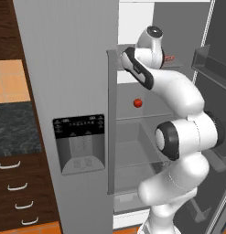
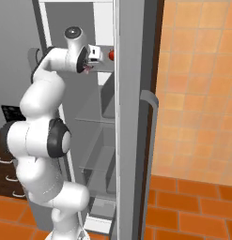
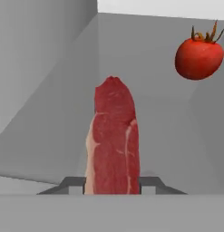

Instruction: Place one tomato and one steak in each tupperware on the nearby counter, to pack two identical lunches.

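– Where's the claw [image 3: 112,186] right now?

– Reached into the open fridge [image 1: 132,137] at upper-shelf height. In the hand view its two dark fingertips [image 3: 72,183] sit tight on either side of a steak [image 3: 112,142], so it's pinching that slab of red meat between them. The steak lies flat, running straight out ahead of the claw.

– And the tomatoes?

– One tomato [image 3: 198,56] lies beyond the claw and off to its right in the hand view, well apart from the steak, green stem on top. In the left base view a second tomato [image 1: 137,103] rests on a shelf below the claw's level, behind the arm. There's a red spot by the claw in the right base view, probably the first tomato, but it's too small to be sure.

– The counter?

– The black marbled counter [image 1: 16,130] is far off to the claw's left, past the closed fridge door [image 1: 68,91] with its dispenser panel [image 1: 80,144], above brown drawers [image 1: 18,192].
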Tool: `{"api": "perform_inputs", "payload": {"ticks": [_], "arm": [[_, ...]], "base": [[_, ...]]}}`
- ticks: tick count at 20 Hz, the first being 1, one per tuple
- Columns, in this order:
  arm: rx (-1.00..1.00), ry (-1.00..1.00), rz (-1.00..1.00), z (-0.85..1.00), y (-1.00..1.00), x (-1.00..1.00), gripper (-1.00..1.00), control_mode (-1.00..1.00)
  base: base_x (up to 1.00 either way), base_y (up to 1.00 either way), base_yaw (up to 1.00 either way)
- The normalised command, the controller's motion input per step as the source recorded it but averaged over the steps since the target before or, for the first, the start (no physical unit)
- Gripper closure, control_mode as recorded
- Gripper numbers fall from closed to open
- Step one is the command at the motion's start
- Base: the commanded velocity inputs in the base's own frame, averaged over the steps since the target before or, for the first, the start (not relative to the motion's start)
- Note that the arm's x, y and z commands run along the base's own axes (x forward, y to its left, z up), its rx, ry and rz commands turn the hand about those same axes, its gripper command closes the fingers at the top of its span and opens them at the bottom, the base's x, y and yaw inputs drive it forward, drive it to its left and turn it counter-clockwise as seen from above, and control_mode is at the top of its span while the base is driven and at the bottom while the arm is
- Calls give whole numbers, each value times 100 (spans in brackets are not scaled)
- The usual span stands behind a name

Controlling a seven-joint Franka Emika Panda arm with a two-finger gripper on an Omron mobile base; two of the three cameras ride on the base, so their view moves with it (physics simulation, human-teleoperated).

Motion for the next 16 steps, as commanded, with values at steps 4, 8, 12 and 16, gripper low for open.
{"api": "perform_inputs", "payload": {"ticks": [4, 8, 12, 16], "arm": [[0, -3, -7, 0, -10, -100, 100, -100], [0, -9, -1, 0, -18, -100, 100, -100], [0, -8, 0, -1, -12, -100, 100, -100], [0, -1, 0, -14, -4, -100, 100, -100]], "base": [[0, 0, 0], [0, 0, 0], [0, 0, 0], [0, 0, 0]]}}
